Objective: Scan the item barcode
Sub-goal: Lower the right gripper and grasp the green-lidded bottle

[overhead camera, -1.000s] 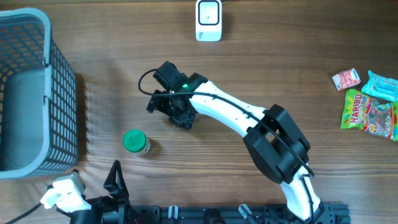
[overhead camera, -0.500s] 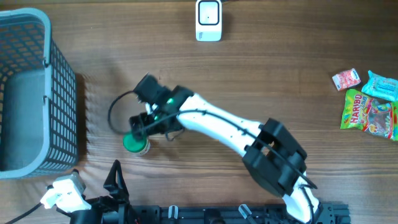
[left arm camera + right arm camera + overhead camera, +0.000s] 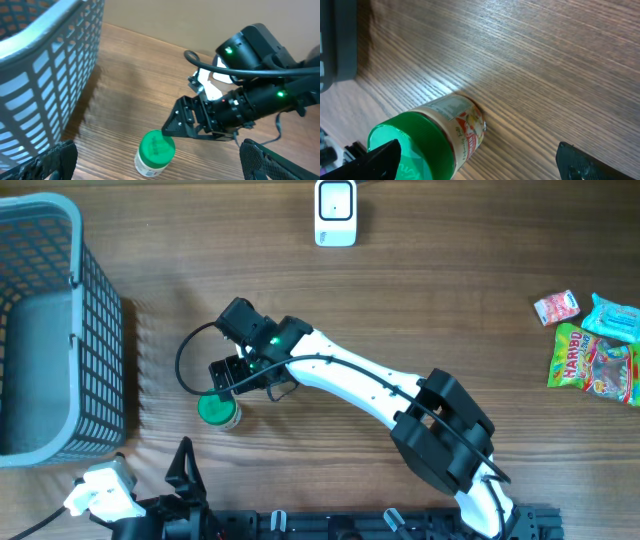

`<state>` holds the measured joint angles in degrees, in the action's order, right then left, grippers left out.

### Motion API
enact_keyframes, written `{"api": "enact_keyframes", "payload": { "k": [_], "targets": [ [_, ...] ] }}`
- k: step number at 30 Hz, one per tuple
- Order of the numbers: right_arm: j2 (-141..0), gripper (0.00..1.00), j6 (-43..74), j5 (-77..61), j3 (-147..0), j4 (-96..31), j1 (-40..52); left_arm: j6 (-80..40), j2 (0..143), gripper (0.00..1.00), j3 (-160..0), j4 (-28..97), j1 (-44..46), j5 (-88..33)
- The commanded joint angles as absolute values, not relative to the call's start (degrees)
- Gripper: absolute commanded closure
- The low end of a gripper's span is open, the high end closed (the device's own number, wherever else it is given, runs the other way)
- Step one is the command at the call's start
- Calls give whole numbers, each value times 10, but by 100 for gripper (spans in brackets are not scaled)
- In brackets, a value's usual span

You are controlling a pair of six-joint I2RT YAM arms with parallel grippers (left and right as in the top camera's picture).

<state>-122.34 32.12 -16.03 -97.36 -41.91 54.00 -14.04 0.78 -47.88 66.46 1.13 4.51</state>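
The item is a small jar with a green lid (image 3: 218, 409) and a printed label, standing upright on the wooden table at the front left. My right gripper (image 3: 230, 376) hovers just behind and above it, open. In the right wrist view the jar (image 3: 430, 140) sits by the left finger (image 3: 375, 161), and the jaws are not closed on it. My left gripper (image 3: 160, 167) is open at the table's front edge and looks at the jar (image 3: 156, 152) from the front. The white barcode scanner (image 3: 335, 212) stands at the far edge, centre.
A grey mesh basket (image 3: 95, 330) fills the left side, close to the jar. Snack packets (image 3: 592, 358) lie at the far right. The right arm (image 3: 400, 395) stretches diagonally across the table's middle.
My right gripper has swung left and toward the front, from the table's middle to just over the jar. The jar and the left arm have stayed still.
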Motion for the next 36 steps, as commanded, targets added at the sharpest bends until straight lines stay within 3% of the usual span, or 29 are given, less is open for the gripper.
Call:
{"api": "enact_keyframes", "payload": {
  "k": [1, 13, 21, 36],
  "targets": [
    [-1209, 0, 299, -185, -987, -416, 545, -139, 3, 0, -477, 663, 15, 65],
    [-1208, 0, 298, -268, -993, -399, 535, -137, 3, 0, -477, 611, 15, 98],
    [-1209, 0, 302, -265, -993, -394, 540, -135, 3, 0, -515, 466, 15, 37],
    [-1214, 1, 345, -54, -993, -378, 611, -64, 4, 0, -686, 522, 15, 59]
  ]
}}
